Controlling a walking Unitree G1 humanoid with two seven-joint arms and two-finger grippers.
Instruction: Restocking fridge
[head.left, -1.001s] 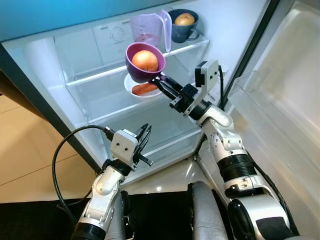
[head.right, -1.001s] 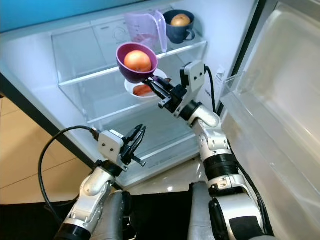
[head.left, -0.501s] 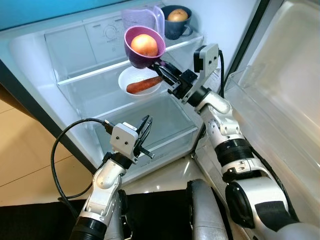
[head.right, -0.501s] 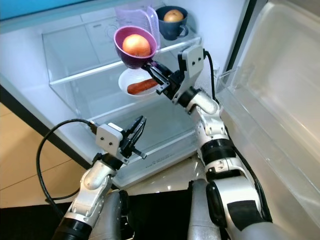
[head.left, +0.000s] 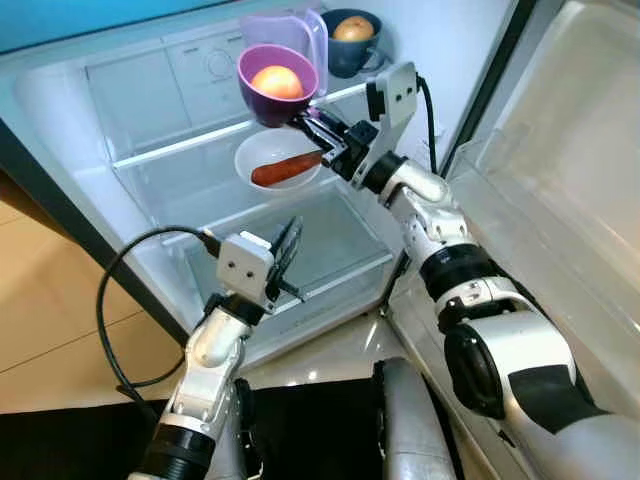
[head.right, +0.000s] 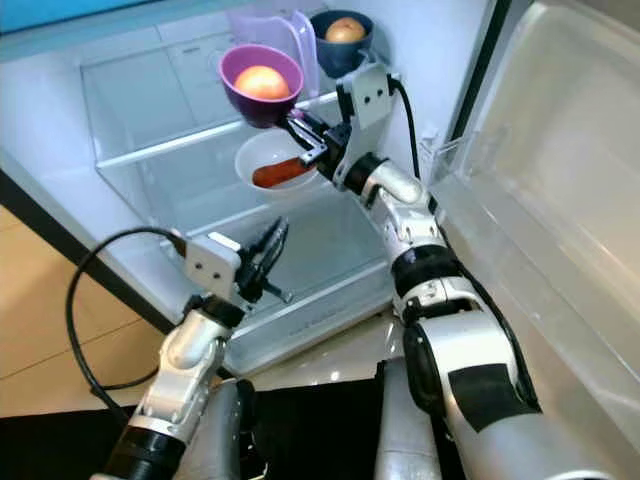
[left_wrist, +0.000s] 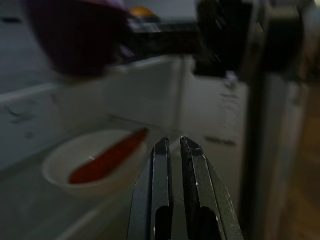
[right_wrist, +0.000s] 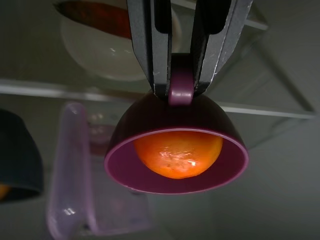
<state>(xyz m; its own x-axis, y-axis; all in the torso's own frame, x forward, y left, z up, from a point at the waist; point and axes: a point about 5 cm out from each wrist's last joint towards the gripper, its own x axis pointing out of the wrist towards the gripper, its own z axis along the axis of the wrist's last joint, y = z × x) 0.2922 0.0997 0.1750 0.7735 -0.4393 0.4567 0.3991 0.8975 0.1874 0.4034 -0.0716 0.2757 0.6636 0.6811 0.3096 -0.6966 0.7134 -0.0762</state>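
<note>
Your right gripper (right_wrist: 175, 87) clamped on the purple cup's (head.left: 268, 88) handle, orange (head.left: 277, 80) inside, held at the upper fridge shelf (head.left: 170, 151) above the white bowl (head.left: 262, 157), your left gripper (left_wrist: 172, 150) low, fingers closed on nothing

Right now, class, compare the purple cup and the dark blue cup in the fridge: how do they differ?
The purple cup hangs in the air, gripped at its handle by the right end effector; the dark blue cup stands on the top shelf. The purple one is tilted, the blue one upright. The purple one is in front of the pitcher, the blue one beside it. Both hold one round orange fruit.
</note>
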